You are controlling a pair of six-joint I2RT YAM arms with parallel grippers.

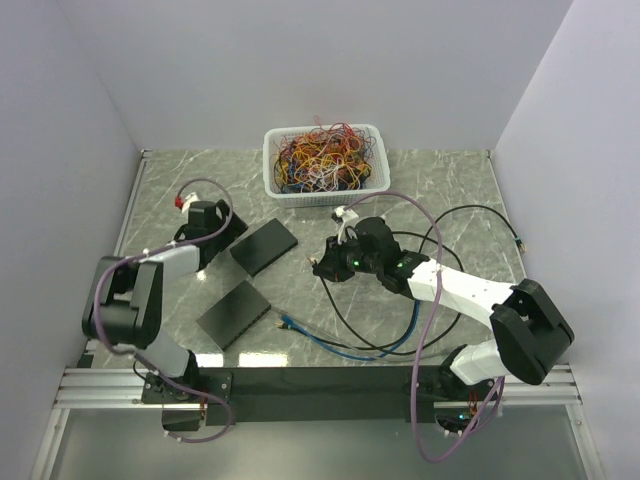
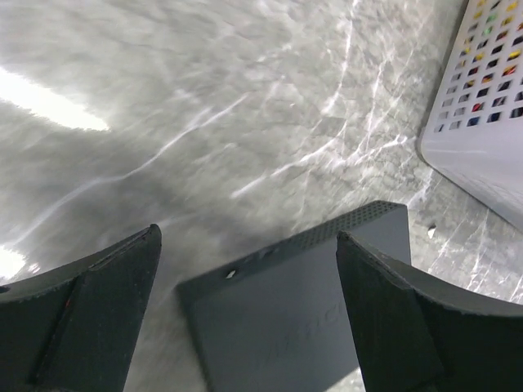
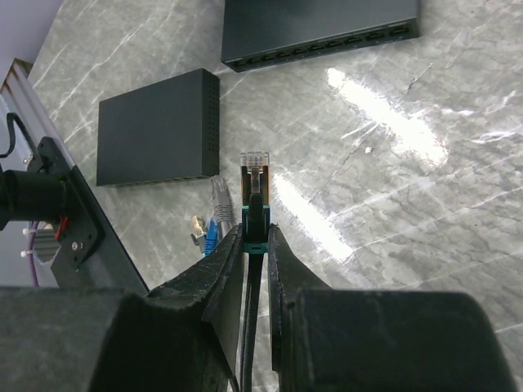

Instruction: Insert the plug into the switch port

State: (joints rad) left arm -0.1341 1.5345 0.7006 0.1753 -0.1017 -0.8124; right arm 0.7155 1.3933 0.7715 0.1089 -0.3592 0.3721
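Note:
My right gripper is shut on the plug of a black cable; the clear tip and teal boot stick out past the fingertips. It hangs above the table and points toward the port side of the far black switch, still some way off. That switch lies at an angle left of centre. My left gripper stands open at its left end. In the left wrist view a corner of the switch lies between the wide-apart fingers, and I cannot tell whether they touch it.
A second black switch lies nearer the front edge. Loose blue and grey cable plugs rest beside it. A white basket full of coloured cables stands at the back. Black and blue cables loop over the right half of the table.

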